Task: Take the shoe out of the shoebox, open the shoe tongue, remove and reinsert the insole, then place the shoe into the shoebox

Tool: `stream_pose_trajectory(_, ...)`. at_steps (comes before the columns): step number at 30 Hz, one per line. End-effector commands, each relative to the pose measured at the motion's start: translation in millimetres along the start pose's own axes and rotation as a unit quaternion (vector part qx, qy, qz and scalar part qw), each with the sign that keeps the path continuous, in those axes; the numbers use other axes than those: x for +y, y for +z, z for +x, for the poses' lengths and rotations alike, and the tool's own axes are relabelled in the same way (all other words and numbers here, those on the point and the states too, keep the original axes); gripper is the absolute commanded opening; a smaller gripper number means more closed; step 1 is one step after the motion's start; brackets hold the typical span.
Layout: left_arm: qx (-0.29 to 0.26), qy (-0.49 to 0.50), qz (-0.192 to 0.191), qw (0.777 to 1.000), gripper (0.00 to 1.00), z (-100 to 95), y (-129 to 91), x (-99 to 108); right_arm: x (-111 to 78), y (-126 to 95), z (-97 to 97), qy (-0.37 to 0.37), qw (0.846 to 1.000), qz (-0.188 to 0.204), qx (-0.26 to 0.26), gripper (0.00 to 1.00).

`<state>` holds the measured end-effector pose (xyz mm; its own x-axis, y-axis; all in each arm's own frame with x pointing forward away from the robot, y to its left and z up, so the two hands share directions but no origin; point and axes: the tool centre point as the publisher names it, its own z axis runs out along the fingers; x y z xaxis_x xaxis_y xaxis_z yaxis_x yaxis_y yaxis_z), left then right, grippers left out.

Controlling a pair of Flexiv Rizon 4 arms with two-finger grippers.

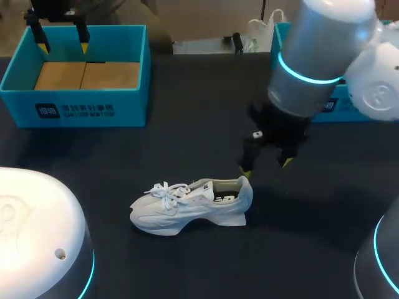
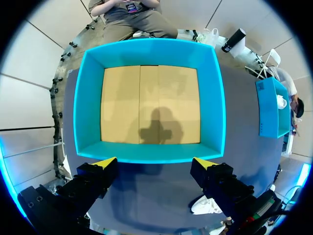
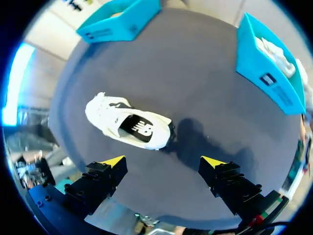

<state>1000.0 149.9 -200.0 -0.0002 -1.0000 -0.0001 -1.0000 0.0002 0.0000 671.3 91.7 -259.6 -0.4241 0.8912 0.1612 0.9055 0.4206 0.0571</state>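
The shoe [image 1: 190, 205] lies on the desk [image 1: 187, 124], well apart from the shoebox [image 1: 75, 111]. Your right fingers [image 1: 245, 172] hover spread above its heel; your left fingers [image 1: 42, 45], spread and empty, hang far from it. Opening the tongue likely comes next.

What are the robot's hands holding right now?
Nothing. The right gripper hovers open near the white sneaker's heel; the left gripper is open over the empty blue shoebox.

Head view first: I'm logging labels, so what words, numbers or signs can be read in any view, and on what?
Shoebox front wall: dark label with characters, too small to read.
Second blue box: side label, too small to read.
Insole in the shoe: white logo mark, no legible words.
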Motion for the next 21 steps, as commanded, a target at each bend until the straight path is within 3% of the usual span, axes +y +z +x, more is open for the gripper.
stream_pose_trajectory(1,0.0,0.0,0.0,1.0,1.0,0.0,0,0,-11.8,19,-24.2,-0.175,0.928,-0.127,0.304,1.0)
stream_pose_trajectory(3,0.0,0.0,0.0,1.0,1.0,0.0,0,0,-14.2,23,-37.2,-0.203,0.91,-0.152,0.327,1.0)
stream_pose_trajectory(4,0.0,0.0,0.0,1.0,1.0,0.0,0,0,-14.8,25,-42.7,-0.228,0.886,-0.168,0.367,1.0)
stream_pose_trajectory(5,0.0,0.0,0.0,1.0,1.0,0.0,0,0,-14.9,26,-46.5,-0.26,0.859,-0.186,0.399,1.0)
stream_pose_trajectory(7,0.0,0.0,0.0,1.0,1.0,0.0,0,0,-17.8,28,-50.8,-0.333,0.779,-0.187,0.497,1.0)
stream_pose_trajectory(18,0.0,0.0,0.0,1.0,1.0,0.0,0,0,-17.8,28,-50.8,-0.333,0.779,-0.187,0.497,1.0)
stream_pose_trajectory(20,0.0,0.0,0.0,1.0,1.0,0.0,0,0,-19.6,36,-57.8,-0.377,0.74,-0.214,0.515,1.0)
stream_pose_trajectory(21,0.0,0.0,0.0,1.0,1.0,0.0,0,0,-21.4,41,-63.7,-0.378,0.737,-0.227,0.513,1.0)
